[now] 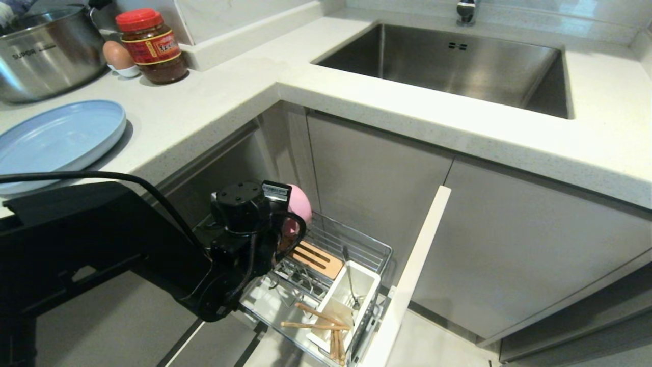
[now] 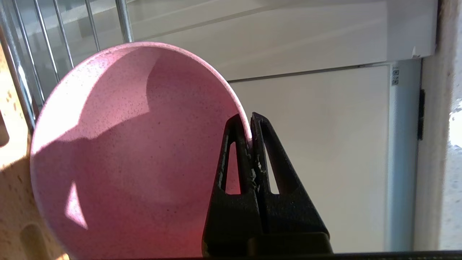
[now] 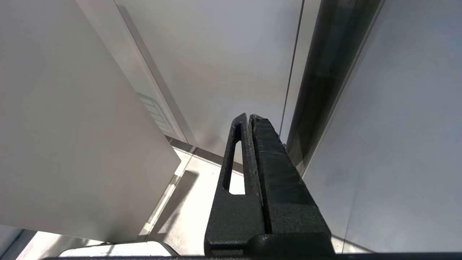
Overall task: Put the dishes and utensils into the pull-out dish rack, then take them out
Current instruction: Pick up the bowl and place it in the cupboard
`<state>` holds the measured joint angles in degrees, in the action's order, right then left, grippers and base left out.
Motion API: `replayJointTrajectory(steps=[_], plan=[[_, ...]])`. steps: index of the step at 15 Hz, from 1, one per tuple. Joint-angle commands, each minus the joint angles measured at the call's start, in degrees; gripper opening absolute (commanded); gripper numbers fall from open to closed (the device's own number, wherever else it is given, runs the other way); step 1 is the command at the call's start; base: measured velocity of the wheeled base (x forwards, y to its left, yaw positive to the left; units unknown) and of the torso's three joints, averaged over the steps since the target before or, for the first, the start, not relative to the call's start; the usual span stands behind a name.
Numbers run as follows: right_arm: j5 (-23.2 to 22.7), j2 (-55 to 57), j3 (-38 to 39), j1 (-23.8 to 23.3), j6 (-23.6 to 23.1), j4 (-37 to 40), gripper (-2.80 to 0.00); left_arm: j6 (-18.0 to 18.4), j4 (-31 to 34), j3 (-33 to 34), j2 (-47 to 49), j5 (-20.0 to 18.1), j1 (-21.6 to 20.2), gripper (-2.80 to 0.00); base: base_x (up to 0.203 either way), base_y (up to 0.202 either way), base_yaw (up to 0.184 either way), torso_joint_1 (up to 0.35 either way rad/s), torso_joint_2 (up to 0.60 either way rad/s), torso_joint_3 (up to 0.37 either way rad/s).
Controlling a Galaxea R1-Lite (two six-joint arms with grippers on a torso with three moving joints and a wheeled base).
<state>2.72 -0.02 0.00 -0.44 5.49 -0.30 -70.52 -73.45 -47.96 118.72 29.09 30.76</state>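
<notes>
Left wrist view: left claw [image 2: 250, 124] pinching pink bowl [image 2: 133, 151] rim

You get bright, even daylight up on the counter [image 1: 356, 92]. Hard sun patches and sharp shadows cross the pink bowl [image 2: 126, 151]. Glare whitens the floor [image 3: 202, 202] under the right arm. Straight edges bow near the corners.

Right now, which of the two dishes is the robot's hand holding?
The pink bowl: the left hand pinches its rim over the pull-out rack. The light-blue plate lies untouched on the counter.
</notes>
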Motion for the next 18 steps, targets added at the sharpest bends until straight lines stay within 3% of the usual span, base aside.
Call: replayJointTrajectory(steps=[1,6,18], plan=[[0.01,-0.24,0.0,0.0,0.05,-0.05,-2.8,-1.28,-0.56,0.23,-0.51,-0.7,0.0,-2.8,0.0,0.0,0.0,0.0,0.0,0.0],[0.01,-0.24,0.0,0.0,0.05,-0.05,-2.8,-1.37,-5.3,0.41,-0.33,-2.81,-0.17,-2.8,0.0,0.0,0.0,0.0,0.0,0.0],[0.01,-0.22,0.0,0.0,0.05,-0.05,-2.8,-4.62,-5.48,0.85,2.83,-5.18,-0.7,-2.8,0.0,0.0,0.0,0.0,0.0,0.0]])
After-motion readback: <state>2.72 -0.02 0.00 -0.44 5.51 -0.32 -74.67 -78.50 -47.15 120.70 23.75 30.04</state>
